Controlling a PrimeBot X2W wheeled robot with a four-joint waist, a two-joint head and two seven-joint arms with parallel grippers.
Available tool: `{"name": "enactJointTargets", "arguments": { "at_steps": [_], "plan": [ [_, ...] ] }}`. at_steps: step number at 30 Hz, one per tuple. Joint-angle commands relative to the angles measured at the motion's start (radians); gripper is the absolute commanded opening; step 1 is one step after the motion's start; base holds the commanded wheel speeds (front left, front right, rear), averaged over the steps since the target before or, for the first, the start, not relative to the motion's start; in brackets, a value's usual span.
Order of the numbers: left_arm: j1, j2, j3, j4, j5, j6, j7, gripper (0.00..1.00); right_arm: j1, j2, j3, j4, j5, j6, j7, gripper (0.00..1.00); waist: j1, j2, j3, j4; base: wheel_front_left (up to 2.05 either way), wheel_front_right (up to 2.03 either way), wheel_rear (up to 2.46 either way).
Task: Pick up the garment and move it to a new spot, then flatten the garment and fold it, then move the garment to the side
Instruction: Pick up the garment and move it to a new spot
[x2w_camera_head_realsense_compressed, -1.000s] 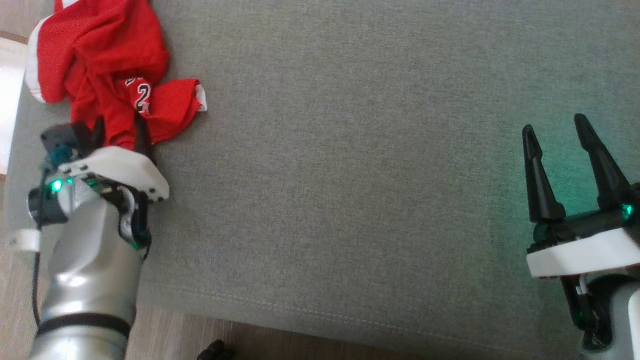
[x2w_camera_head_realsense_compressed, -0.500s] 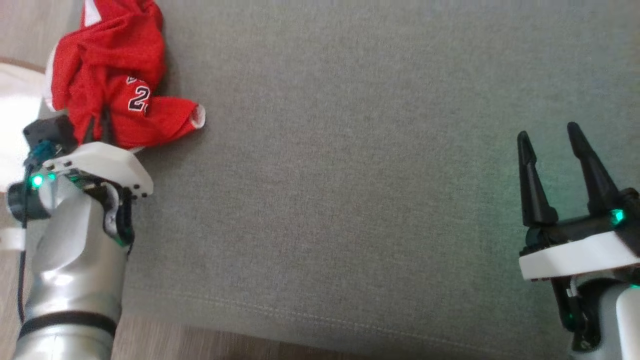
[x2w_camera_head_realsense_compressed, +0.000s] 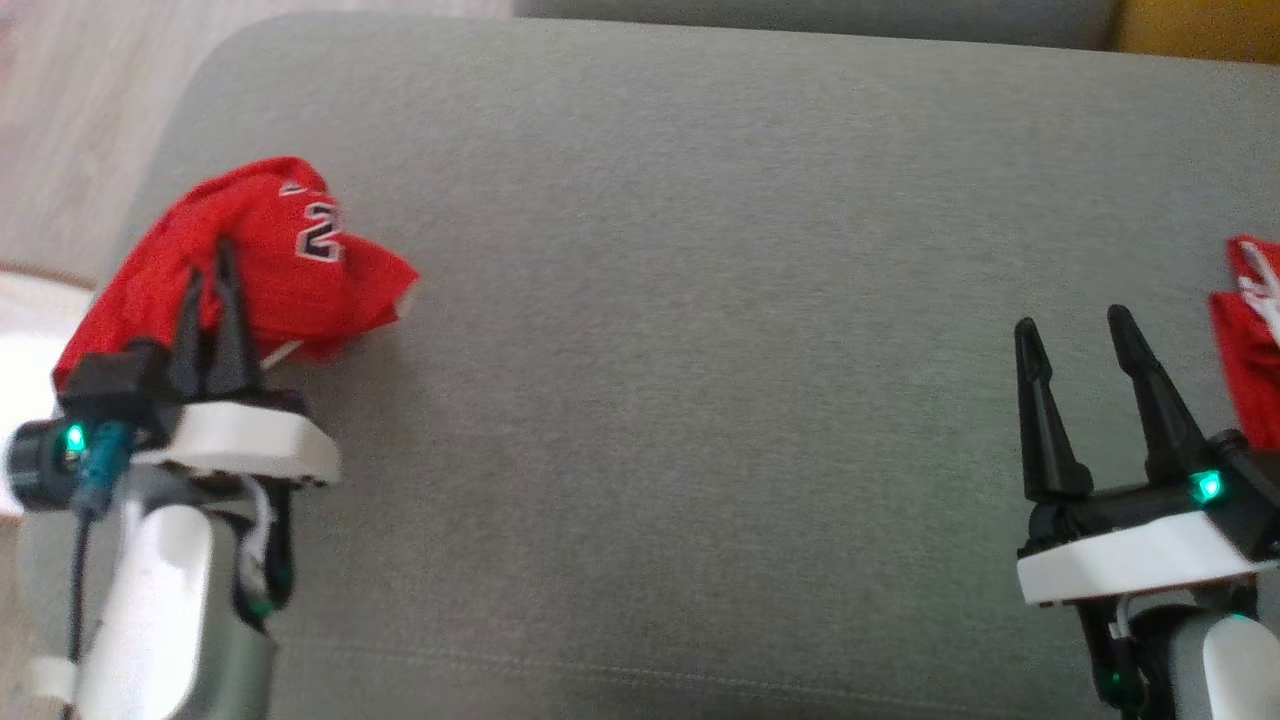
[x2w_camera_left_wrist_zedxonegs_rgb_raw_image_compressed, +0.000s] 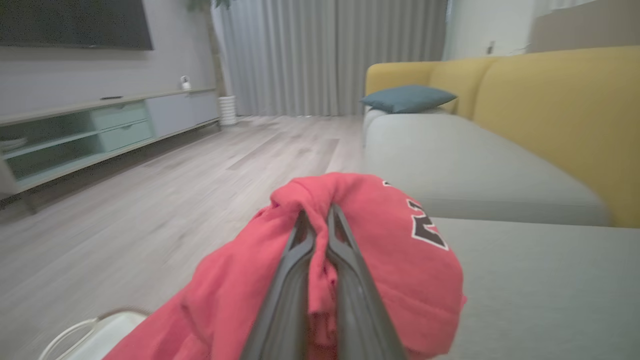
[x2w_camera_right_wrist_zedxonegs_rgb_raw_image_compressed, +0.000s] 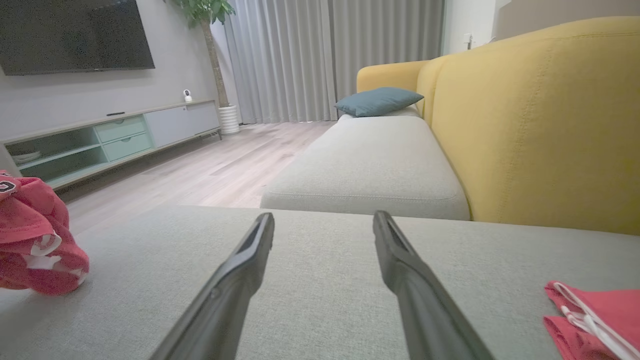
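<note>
- Left gripper (x2w_camera_head_realsense_compressed: 212, 268) is seen closed, its two dark fingers pressed together on a fold of the crumpled red mesh jersey with a black-and-white number (x2w_camera_head_realsense_compressed: 295, 270).
- A ridge of the red cloth is pinched between the fingers in the left wrist view, and the rest is bunched around them.
- The jersey is found at the left end of the grey fabric sofa cushion (x2w_camera_head_realsense_compressed: 700, 300), near its rounded corner.
- The right gripper (x2w_camera_head_realsense_compressed: 1071, 320) is held wide open over the cushion's right part; nothing is gripped or touched.
- A second red cloth with a white cord (x2w_camera_head_realsense_compressed: 1245, 350) is laid just beside the right gripper, apart from it.
</note>
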Motion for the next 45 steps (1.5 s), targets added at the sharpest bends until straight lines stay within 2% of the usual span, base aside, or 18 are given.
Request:
{"name": "enactJointTargets", "arguments": {
  "at_steps": [1,5,8,13,19,26,27,28,29,30,36,44,45],
  "plan": [
    [-0.034,0.016,0.022,-0.046,0.004,0.003,0.000,0.00,-0.012,0.002,0.023,-0.032,0.006,0.003,-0.008,1.00,0.0000,-0.0001,-0.014,-0.029,0.00,0.00,0.00],
    [0.033,-0.025,-0.055,-0.194,0.014,-0.007,0.051,0.00,-0.013,0.007,0.025,-0.025,0.016,0.003,-0.017,1.00,0.0000,-0.0001,-0.009,-0.093,0.00,0.00,0.00],
    [0.052,-0.061,-0.130,-0.226,0.008,-0.034,0.076,0.00,-0.016,0.010,0.023,-0.015,0.023,0.003,-0.027,1.00,0.0000,-0.0001,0.003,-0.148,0.00,0.00,0.00],
    [0.017,-0.099,-0.259,-0.195,0.014,-0.081,0.097,0.00,-0.036,0.012,0.040,0.001,0.036,0.003,-0.042,1.00,0.0000,-0.0001,0.039,-0.266,0.00,0.00,0.00],
    [-0.048,-0.118,-0.387,-0.132,0.030,-0.121,0.120,0.00,-0.058,0.012,0.038,0.026,0.068,0.003,-0.072,1.00,0.0000,-0.0001,0.104,-0.396,0.00,0.00,0.00],
    [-0.082,-0.125,-0.465,-0.030,0.008,-0.155,0.136,0.00,-0.076,0.012,0.048,0.073,0.109,0.003,-0.118,1.00,0.0000,-0.0001,0.157,-0.487,0.00,0.00,0.00],
    [-0.086,-0.126,-0.472,-0.018,0.002,-0.159,0.136,0.04,-0.078,0.012,0.050,0.079,0.112,0.003,-0.124,1.00,0.0000,-0.0001,0.160,-0.491,0.00,0.00,0.00],
    [-0.091,-0.126,-0.481,-0.009,0.000,-0.164,0.133,0.28,-0.080,0.012,0.051,0.085,0.115,0.003,-0.129,1.00,0.0000,-0.0001,0.161,-0.493,0.00,0.00,0.00],
    [-0.098,-0.126,-0.491,-0.004,0.005,-0.166,0.127,0.55,-0.081,0.012,0.051,0.090,0.117,0.003,-0.134,1.00,0.0000,-0.0001,0.162,-0.493,0.00,0.00,0.00],
    [-0.104,-0.126,-0.499,-0.001,0.012,-0.167,0.118,0.99,-0.082,0.012,0.050,0.095,0.118,0.003,-0.137,1.00,0.0000,-0.0001,0.161,-0.491,0.00,0.00,0.00],
    [-0.121,-0.122,-0.531,-0.018,0.057,-0.154,0.057,1.00,-0.085,0.012,0.048,0.112,0.111,0.003,-0.142,1.00,0.0000,-0.0001,0.119,-0.439,0.00,0.00,0.00],
    [-0.106,-0.090,-0.453,-0.101,0.054,-0.075,-0.006,1.00,-0.073,0.013,0.038,0.097,0.080,0.003,-0.111,1.00,0.0000,-0.0001,0.056,-0.319,0.00,0.00,0.00],
    [-0.106,-0.090,-0.453,-0.101,0.054,-0.075,-0.006,1.00,-0.073,0.013,0.038,0.097,0.080,0.003,-0.111,1.00,0.0000,-0.0001,0.056,-0.319,0.00,0.00,0.00]
  ]
}}
